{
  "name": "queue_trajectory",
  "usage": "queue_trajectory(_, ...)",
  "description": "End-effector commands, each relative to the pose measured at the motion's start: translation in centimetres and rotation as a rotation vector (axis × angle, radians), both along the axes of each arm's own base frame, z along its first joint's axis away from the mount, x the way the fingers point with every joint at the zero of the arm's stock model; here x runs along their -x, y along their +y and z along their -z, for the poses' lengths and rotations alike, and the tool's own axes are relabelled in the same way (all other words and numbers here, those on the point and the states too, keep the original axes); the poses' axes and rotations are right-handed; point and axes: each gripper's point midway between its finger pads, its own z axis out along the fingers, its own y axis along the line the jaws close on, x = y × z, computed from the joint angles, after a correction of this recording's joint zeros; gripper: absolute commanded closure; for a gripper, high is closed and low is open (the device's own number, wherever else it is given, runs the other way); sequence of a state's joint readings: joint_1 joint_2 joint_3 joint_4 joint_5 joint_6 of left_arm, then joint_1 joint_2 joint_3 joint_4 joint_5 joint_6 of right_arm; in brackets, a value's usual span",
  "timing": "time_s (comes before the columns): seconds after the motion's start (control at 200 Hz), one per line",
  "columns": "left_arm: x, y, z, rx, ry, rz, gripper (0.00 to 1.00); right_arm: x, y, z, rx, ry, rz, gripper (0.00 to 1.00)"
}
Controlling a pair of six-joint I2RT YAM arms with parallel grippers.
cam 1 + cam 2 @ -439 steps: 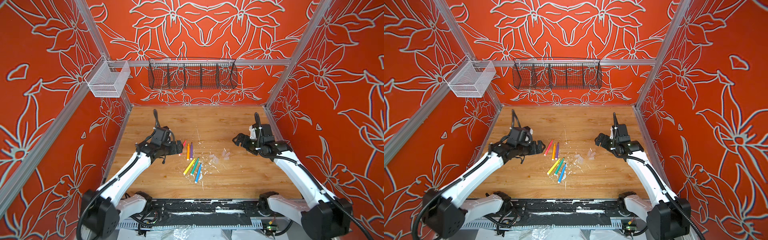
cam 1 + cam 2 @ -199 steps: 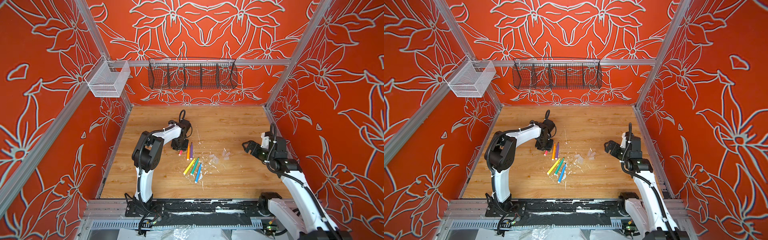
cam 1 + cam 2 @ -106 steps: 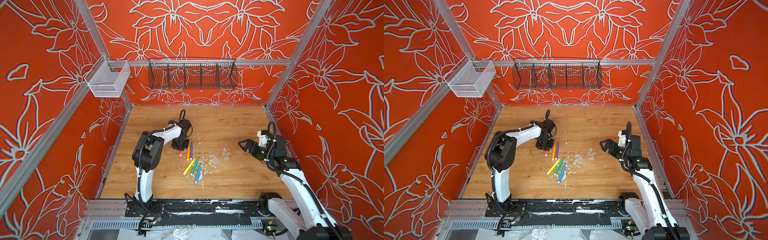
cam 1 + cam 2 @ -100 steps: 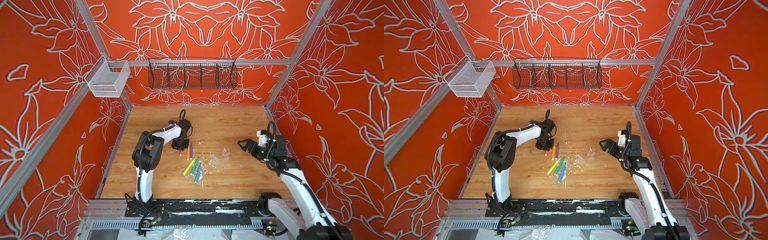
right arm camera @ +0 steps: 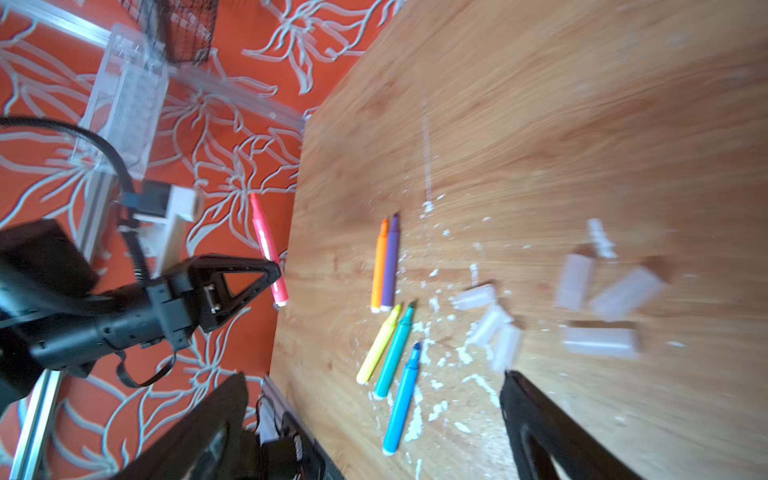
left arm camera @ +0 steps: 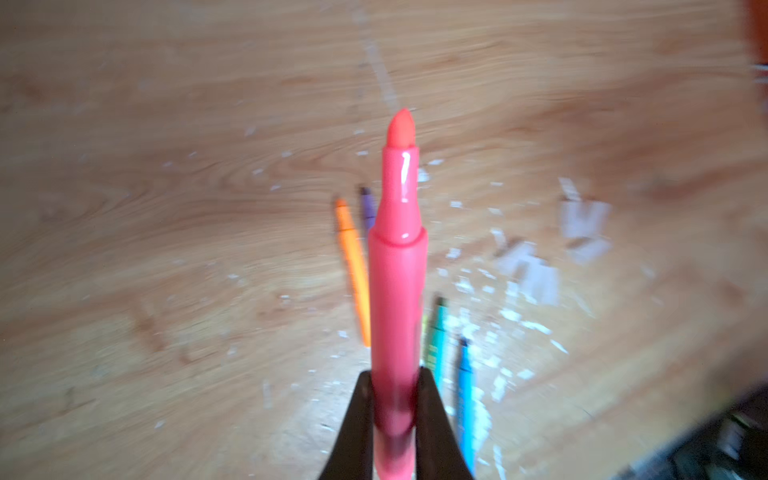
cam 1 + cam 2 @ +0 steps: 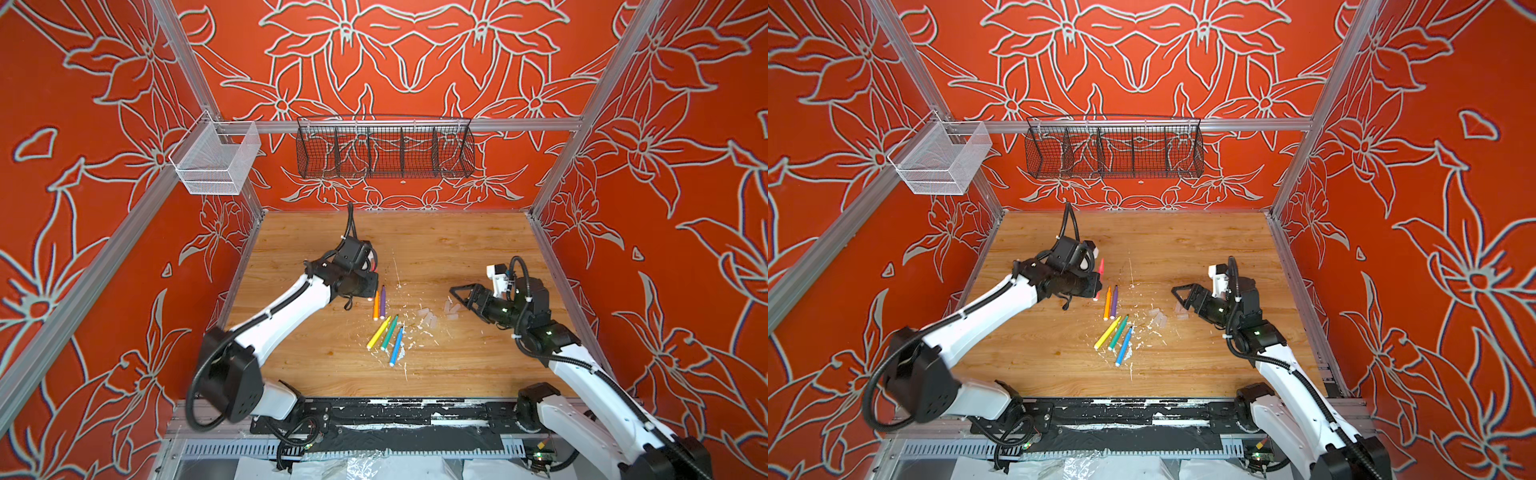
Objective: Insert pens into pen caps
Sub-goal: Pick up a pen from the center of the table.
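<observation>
On the desk [image 7: 457,249], near its middle, a pair of pens [image 7: 382,303] lies side by side, tips towards 12 o'clock. Close by, at 5 o'clock of the pair, three pens [image 7: 390,332] lie fanned, tips towards 1 o'clock. At 3 o'clock of the fan lie three caps [image 7: 428,319], bunched together; three more caps [image 7: 451,309] lie near them at 2 o'clock. The right gripper [image 7: 462,297] is just at 3 o'clock of those, above the desk. The left gripper [image 7: 1097,284] is at 9 o'clock of the pair, with a pen [image 7: 1101,268] between its fingers [image 6: 357,415], off the desk. A basket [image 7: 384,149] hangs on the back wall at 12 o'clock, and a bin [image 7: 216,166] hangs at 10 o'clock on the left rail.
</observation>
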State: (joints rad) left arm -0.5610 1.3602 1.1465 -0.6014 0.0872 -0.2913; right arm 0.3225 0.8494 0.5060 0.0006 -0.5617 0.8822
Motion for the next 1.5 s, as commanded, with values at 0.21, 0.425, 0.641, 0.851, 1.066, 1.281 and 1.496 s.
queue_trajectory(0.21, 7.4, -6.2, -4.2, 0.226, -0.246, 0.294, 1.0, 0.5, 5.7, -5.1, -0.216, -0.187, 0.017, 0.13)
queue_trajectory(0.425, 8.4, -6.3, -4.7, 0.283, -0.278, 0.302, 1.0, 1.9, 9.6, -7.1, -0.188, -0.274, -0.041, 0.15)
queue_trajectory(0.641, 8.4, -7.1, -4.2, 0.267, -0.278, 0.317, 1.0, 0.9, 12.7, -5.4, -0.126, -0.225, -0.047, 0.27)
queue_trajectory(0.851, 7.4, -6.7, -3.4, 0.162, -0.29, 0.271, 1.0, 0.2, 14.2, -4.5, -0.104, -0.196, -0.048, 0.41)
queue_trajectory(1.066, 7.3, -6.0, -3.0, 0.108, -0.289, 0.256, 1.0, -0.2, 13.5, -4.4, -0.074, -0.198, -0.007, 0.6)
queue_trajectory(1.281, 6.9, -5.6, -2.2, 0.072, -0.286, 0.237, 1.0, -0.1, 13.2, -3.8, -0.056, -0.178, 0.008, 0.8)
queue_trajectory(1.496, 6.9, -6.1, -2.1, 0.099, -0.294, 0.251, 0.73, -0.2, 13.9, -3.3, -0.081, -0.141, 0.013, 0.99)
